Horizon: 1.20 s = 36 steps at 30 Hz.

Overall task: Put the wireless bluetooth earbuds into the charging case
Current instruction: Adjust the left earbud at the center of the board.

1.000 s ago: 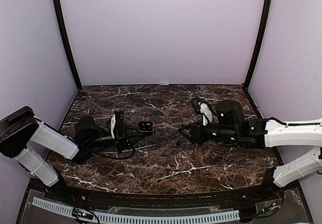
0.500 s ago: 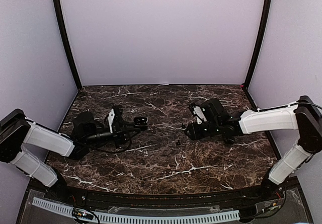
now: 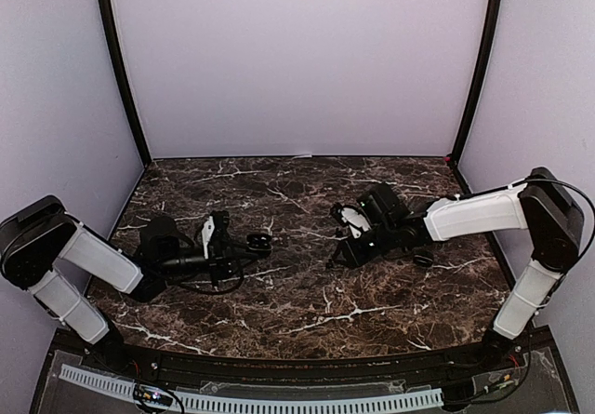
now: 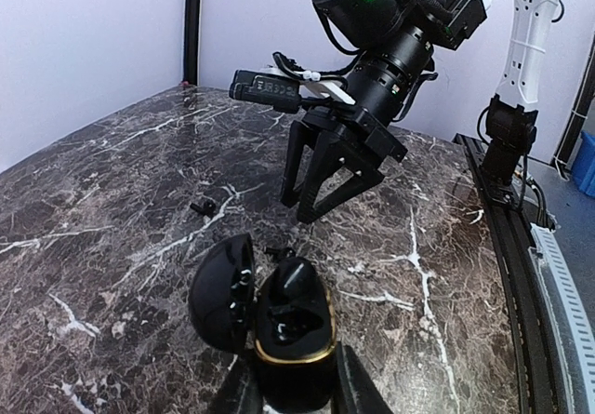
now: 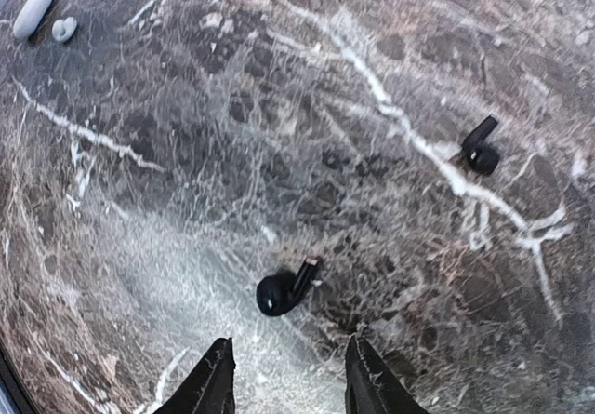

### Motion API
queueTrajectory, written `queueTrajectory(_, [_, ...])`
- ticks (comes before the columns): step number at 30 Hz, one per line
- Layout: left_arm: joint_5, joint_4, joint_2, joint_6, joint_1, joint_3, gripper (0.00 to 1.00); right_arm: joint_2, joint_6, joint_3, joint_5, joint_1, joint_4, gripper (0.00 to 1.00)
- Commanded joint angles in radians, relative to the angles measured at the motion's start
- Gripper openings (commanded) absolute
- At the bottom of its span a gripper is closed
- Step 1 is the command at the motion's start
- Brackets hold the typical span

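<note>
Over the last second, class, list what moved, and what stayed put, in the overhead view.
The right gripper came down and slightly nearer, now open over a black earbud. The left gripper drew back a little, still shut on the open charging case. Nothing was picked up or released.

I record the table top (image 3: 307, 312) as dark brown stone or a stone-look slab, white-veined and polished; it carries a soft sheen under the right wrist camera. The charging case (image 4: 296, 340) reads as smooth, glossy black plastic with a gold-coloured metallic band round its mouth. Its lid (image 4: 221, 293) has the same gloss. The black earbud (image 5: 284, 291) nearest the right gripper (image 5: 290, 344) is smooth, shiny plastic, and the second black earbud (image 5: 479, 147) looks alike. The white earbud (image 5: 63, 29) appears smooth; I cannot judge its gloss. That gripper's fingers (image 5: 212, 388) are matt black. I note the arm shells (image 3: 474, 214) as smooth white plastic and the walls (image 3: 297, 60) as matt lilac.
</note>
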Motion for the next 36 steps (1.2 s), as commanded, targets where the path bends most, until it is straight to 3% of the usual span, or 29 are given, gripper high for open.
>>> queueTrajectory(1, [0.069,0.13,0.029,0.005,0.013,-0.033,0.0,-0.019,-0.022,-0.031,-0.049,-0.006,0.048,0.39])
queueTrajectory(10, [0.074,0.162,0.041,0.016,0.013,-0.038,0.0,-0.028,0.014,-0.061,-0.034,0.0,0.071,0.42])
queueTrajectory(16, [0.084,0.177,0.04,0.011,0.013,-0.041,0.0,-0.009,0.05,-0.034,0.102,-0.002,0.027,0.42])
queueTrajectory(25, [0.113,0.152,0.043,0.018,0.013,-0.03,0.0,0.036,0.055,-0.009,0.059,0.017,0.022,0.43])
queueTrajectory(30, [0.114,0.144,0.039,0.026,0.013,-0.028,0.0,0.059,0.103,-0.015,0.129,0.032,0.042,0.36])
queueTrajectory(36, [0.113,0.138,0.037,0.028,0.013,-0.027,0.0,0.051,0.122,-0.026,0.131,0.032,0.073,0.37])
